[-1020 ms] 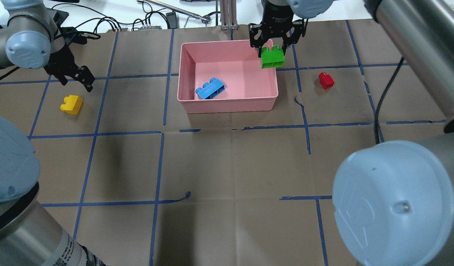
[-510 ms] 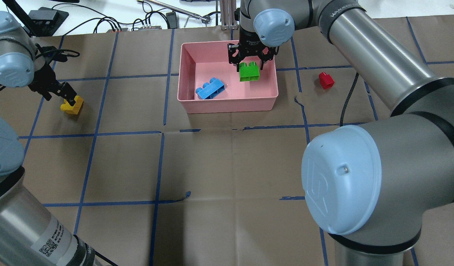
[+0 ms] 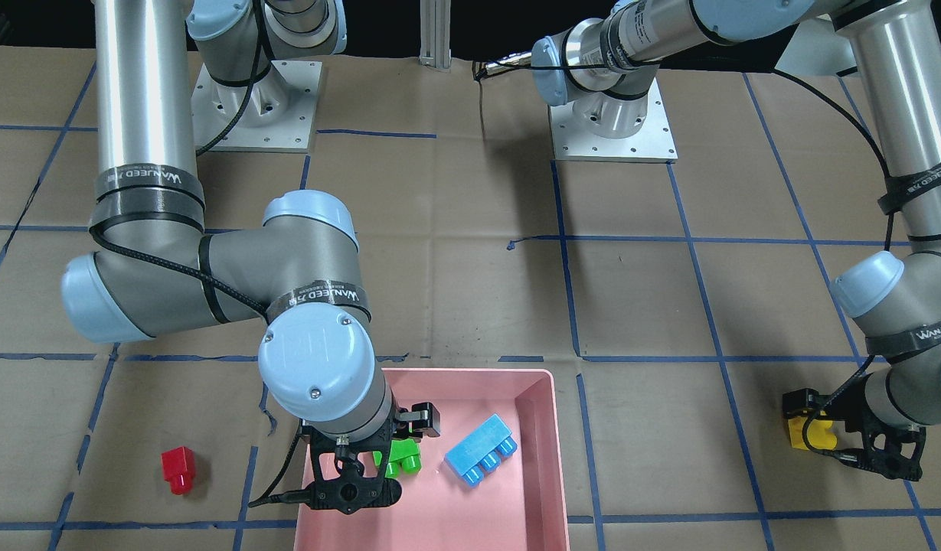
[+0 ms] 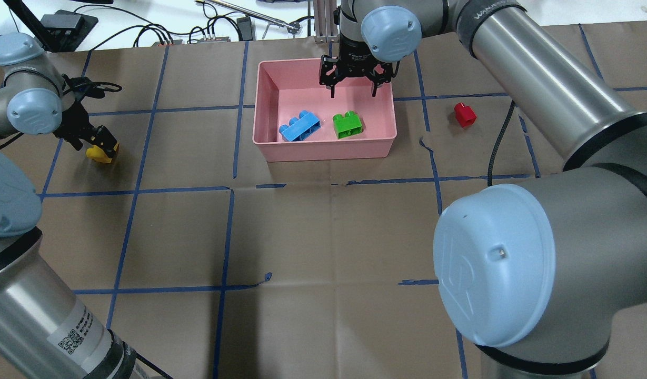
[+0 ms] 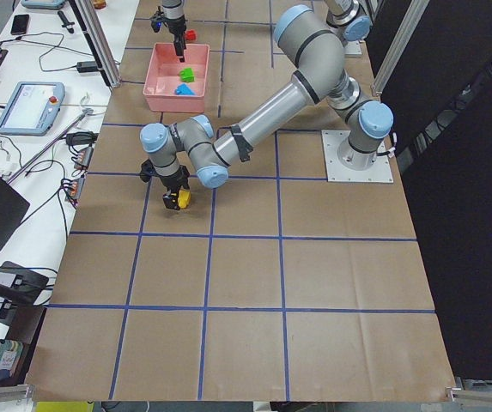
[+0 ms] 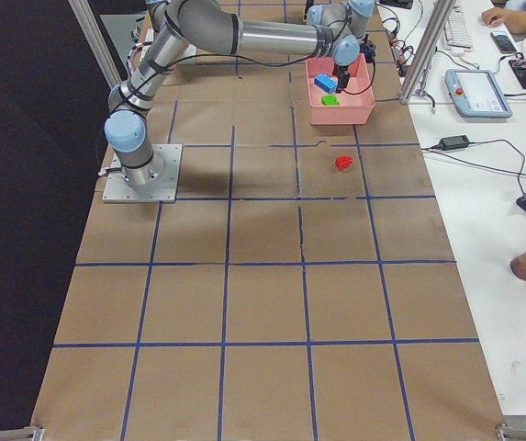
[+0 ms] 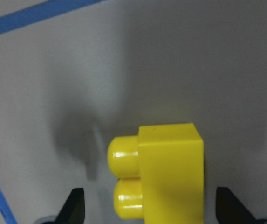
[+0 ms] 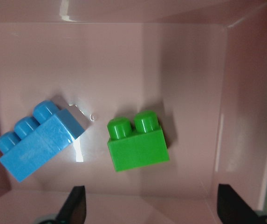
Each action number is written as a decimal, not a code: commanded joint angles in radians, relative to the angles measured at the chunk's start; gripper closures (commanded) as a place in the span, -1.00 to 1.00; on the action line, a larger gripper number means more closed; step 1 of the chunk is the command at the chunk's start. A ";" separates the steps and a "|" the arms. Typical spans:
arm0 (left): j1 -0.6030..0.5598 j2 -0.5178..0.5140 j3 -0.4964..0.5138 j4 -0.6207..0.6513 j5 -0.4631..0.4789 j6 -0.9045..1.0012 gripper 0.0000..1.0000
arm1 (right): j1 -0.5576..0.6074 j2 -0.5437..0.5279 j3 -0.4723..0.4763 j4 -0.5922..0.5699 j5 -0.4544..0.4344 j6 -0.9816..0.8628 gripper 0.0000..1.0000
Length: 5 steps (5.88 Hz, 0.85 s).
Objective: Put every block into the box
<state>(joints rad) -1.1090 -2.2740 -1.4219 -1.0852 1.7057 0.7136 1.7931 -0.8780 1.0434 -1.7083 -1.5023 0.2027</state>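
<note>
**A:** While the left gripper (image 4: 105, 143) straddles the yellow two-stud brick (image 7: 170, 172) at frame left, jaws apart and unclamped: pick next?

**B:** Likely. In the pink tray (image 4: 323, 148), upper centre: blue three-stud (image 4: 300, 126), green two-stud (image 4: 347, 125). The red one-stud (image 4: 465, 114) is outside, to the right. Empty right gripper (image 4: 354, 92), spread, over the tray's far side. Table: brown paper (image 4: 323, 231), tape grid; cables (image 4: 155, 34) beyond.

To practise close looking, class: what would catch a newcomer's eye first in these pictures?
The pink box at the table's far middle holds a blue block and a green block, with the open right gripper above. A red block lies on the robot's right, and the left gripper straddles a yellow block on its left.
</note>
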 commanded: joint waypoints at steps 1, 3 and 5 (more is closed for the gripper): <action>0.000 -0.001 0.001 -0.001 -0.004 0.003 0.30 | -0.042 -0.131 0.006 0.154 -0.028 -0.008 -0.99; -0.012 0.016 0.011 -0.018 -0.008 -0.002 1.00 | -0.202 -0.165 0.014 0.159 -0.053 -0.183 -0.99; -0.078 0.088 0.027 -0.092 -0.056 -0.017 1.00 | -0.300 -0.129 0.017 0.133 -0.050 -0.458 -0.99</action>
<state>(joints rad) -1.1510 -2.2238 -1.4029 -1.1350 1.6684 0.7057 1.5410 -1.0258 1.0589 -1.5622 -1.5549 -0.1204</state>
